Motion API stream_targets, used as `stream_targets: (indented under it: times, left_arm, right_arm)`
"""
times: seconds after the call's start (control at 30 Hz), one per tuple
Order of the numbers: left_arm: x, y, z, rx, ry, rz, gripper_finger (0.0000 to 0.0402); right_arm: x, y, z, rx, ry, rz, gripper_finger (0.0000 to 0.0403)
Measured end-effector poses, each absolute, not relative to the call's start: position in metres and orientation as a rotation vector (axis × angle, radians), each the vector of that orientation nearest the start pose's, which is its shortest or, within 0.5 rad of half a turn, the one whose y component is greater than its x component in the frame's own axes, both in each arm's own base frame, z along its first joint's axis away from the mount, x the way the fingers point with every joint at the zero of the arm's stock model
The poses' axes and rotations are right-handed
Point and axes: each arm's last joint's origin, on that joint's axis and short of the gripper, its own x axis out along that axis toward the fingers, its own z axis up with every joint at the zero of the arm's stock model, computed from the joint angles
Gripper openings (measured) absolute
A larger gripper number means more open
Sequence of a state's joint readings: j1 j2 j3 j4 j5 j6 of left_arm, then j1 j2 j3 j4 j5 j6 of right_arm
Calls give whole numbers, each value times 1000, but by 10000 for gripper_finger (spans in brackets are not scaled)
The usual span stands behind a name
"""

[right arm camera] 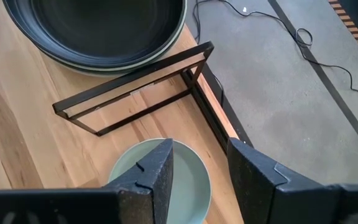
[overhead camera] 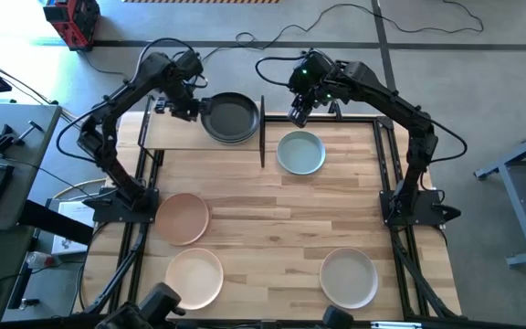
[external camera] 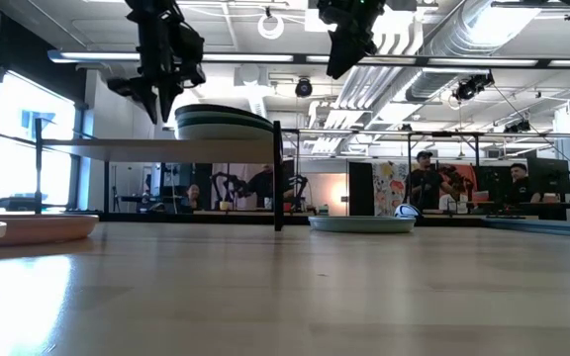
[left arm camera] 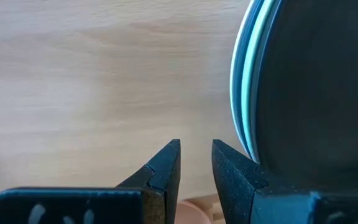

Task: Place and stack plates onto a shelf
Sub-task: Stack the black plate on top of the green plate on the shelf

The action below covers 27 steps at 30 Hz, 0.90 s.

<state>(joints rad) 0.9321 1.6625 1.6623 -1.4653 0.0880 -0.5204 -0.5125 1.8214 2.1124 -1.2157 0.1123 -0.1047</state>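
The shelf (overhead camera: 176,135) stands at the table's far left; its light-wood board carries a stack of plates (overhead camera: 229,117) with a black one on top and pale rims below (left arm camera: 244,93). My left gripper (overhead camera: 186,108) hovers over the shelf board just left of the stack, its fingers (left arm camera: 196,163) a narrow gap apart with nothing between them. My right gripper (overhead camera: 298,114) is open, raised above the far edge of a pale green plate (right arm camera: 160,180) that lies on the table right of the shelf frame (right arm camera: 135,93).
On the tabletop lie a peach-pink plate (overhead camera: 182,217) at the left, a beige plate (overhead camera: 194,277) near the front left and a whitish plate (overhead camera: 349,278) at the front right. The shelf's left half (overhead camera: 167,135) is bare. People sit in the room behind (external camera: 424,178).
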Motion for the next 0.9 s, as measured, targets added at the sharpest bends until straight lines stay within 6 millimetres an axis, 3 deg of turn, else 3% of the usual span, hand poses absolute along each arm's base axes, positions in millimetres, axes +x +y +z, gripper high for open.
stream_targets:
  times: [0.6,0.9]
  left_arm:
    - [200,242,318,-1115,1161,1010,78]
    - [189,233,335,-1106,1104,1011,78]
  right_arm:
    - [313,-180,410,92,947,-530,131]
    - [312,-179,409,95,959,-528,131]
